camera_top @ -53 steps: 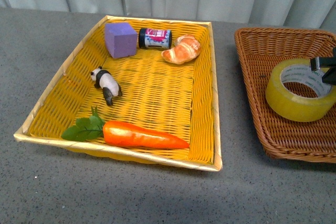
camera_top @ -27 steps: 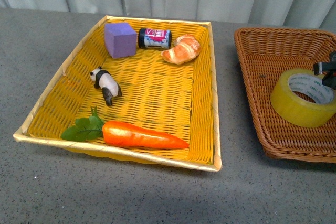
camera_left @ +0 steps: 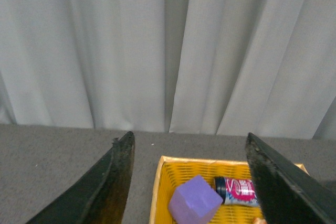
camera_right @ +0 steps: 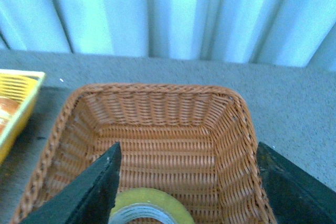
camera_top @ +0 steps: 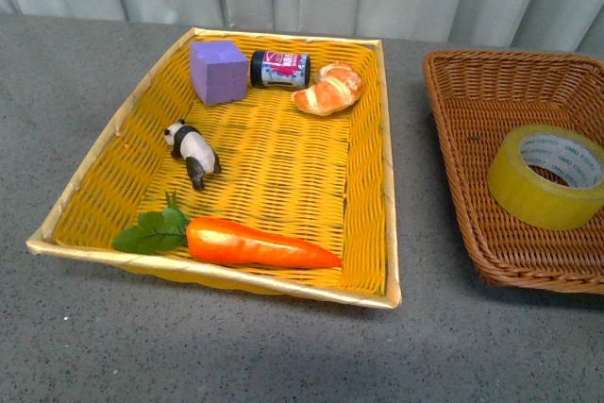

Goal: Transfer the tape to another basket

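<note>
The tape (camera_top: 547,176), a wide yellow roll with a whitish core, lies flat and free inside the dark brown wicker basket (camera_top: 472,82) at the right of the front view. Neither arm shows in that view. In the right wrist view my right gripper (camera_right: 188,148) hangs open above the basket (camera_right: 157,88), and the top of the tape (camera_right: 152,205) shows between its fingers without touching them. My left gripper (camera_left: 189,137) is open and empty, held up level, facing the far end of the yellow basket (camera_left: 157,182).
The yellow basket (camera_top: 387,186) holds a purple cube (camera_top: 219,71), a small jar (camera_top: 279,69), a croissant (camera_top: 327,89), a panda figure (camera_top: 192,151) and a carrot (camera_top: 255,243). Grey tabletop surrounds both baskets, with a curtain behind.
The right gripper let go of the tape and drew back out of the front view at the right edge. The tape dropped from tilted to lying flat in the brown basket.
</note>
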You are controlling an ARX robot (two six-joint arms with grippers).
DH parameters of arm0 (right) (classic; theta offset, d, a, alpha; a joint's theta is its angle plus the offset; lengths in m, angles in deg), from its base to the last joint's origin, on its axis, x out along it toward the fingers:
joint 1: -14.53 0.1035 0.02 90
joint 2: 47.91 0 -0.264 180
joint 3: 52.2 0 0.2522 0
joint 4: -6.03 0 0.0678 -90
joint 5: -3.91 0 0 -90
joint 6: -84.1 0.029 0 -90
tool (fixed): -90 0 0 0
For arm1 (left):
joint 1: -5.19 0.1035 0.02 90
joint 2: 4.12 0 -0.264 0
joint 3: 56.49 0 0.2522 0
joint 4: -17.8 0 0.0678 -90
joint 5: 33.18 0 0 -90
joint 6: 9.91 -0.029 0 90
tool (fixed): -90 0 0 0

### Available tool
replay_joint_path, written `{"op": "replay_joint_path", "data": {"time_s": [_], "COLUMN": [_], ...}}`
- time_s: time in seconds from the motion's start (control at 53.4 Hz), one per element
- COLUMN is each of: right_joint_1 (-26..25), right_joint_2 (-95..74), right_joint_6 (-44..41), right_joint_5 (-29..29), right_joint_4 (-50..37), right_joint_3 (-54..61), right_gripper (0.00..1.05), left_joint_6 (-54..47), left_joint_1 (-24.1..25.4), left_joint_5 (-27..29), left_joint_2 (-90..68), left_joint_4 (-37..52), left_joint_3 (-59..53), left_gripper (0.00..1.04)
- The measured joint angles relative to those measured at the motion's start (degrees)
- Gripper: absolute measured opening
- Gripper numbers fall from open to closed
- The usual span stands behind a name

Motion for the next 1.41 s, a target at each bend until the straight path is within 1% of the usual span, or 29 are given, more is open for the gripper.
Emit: {"op": "replay_joint_path", "data": {"time_s": [0.056, 0.075, 0.112, 0.131, 0.15, 0.206, 0.225, 0.244, 0.281, 0.3, 0.356, 0.487, 0.712, 0.862, 0.918, 0.975, 1.406], "right_joint_1": [0.44, 0.52, 0.63, 0.68, 0.68, 0.81, 0.85, 1.03, 2.51, 3.08, 3.76, 3.98, 4.02, 4.0, 4.02, 4.02, 4.02], "right_joint_2": [2.01, 3.74, 7.26, 9.18, 9.77, 12.48, 12.83, 13.49, 15.1, 16.2, 18.27, 25.18, 35.04, 43.41, 46.21, 48.98, 66.93], "right_joint_6": [0.63, 0.83, 1.05, 1.18, 1.18, 1.25, 1.25, 1.25, 1.31, 1.38, 1.38, 1.46, 1.49, 1.53, 1.55, 1.55, 1.6], "right_joint_5": [-0.11, -0.07, 0.35, 0.48, 0.61, 0.9, 0.9, 0.98, 3.1, 3.34, 3.26, 3.63, 3.48, 3.45, 3.45, 3.41, 3.41], "right_joint_4": [-9.68, -12.63, -14.93, -15.37, -15.45, -15.56, -15.56, -15.56, -15.43, -15.21, -14.86, -12.94, -8.0, -2.43, -0.39, 1.55, 16.96], "right_joint_3": [4.74, 6.38, 8.83, 10.21, 10.69, 13.64, 14.14, 15.06, 17.22, 18.43, 20.28, 25.0, 30.14, 32.96, 33.64, 34.29, 36.59], "right_gripper": [0.62, 0.57, 0.48, 0.43, 0.41, 0.3, 0.29, 0.25, 0.16, 0.11, 0.02, 0.01, 0.01, 0.01, 0.01, 0.01, 0.01], "left_joint_6": [-0.02, -0.04, -0.02, -0.02, -0.02, -0.04, -0.04, -0.04, -0.04, -0.04, -0.13, -0.2, -0.2, -0.2, -0.2, -0.2, -0.22], "left_joint_1": [0.48, 0.66, 0.98, 1.18, 1.22, 1.42, 1.55, 1.6, 1.88, 2.08, 3.41, 4.94, 4.98, 4.98, 4.98, 4.98, 4.98], "left_joint_5": [-0.61, -0.76, -0.98, -1.16, -1.2, -1.68, -1.75, -1.84, -2.08, -2.1, -4.04, -4.79, -4.9, -4.9, -4.87, -4.87, -4.9], "left_joint_2": [2.16, 3.28, 5.31, 6.54, 6.99, 9.51, 10.34, 10.73, 12.63, 13.66, 15.41, 21.05, 29.27, 36.22, 36.57, 37.53, 55.52], "left_joint_4": [1.92, 2.67, 3.76, 4.37, 4.59, 5.53, 5.81, 5.97, 6.51, 6.75, 7.02, 7.06, 5.4, 1.99, 4.39, 4.04, -10.91], "left_joint_3": [-4.39, -6.67, -10.23, -12.17, -12.81, -16.26, -17.29, -17.77, -20.13, -21.49, -23.82, -29.73, -36.09, -39.78, -41.64, -43.06, -45.46], "left_gripper": [0.53, 0.48, 0.39, 0.33, 0.32, 0.21, 0.17, 0.15, 0.06, 0.04, 0.04, 0.04, 0.04, 0.04, 0.04, 0.04, 0.04]}}
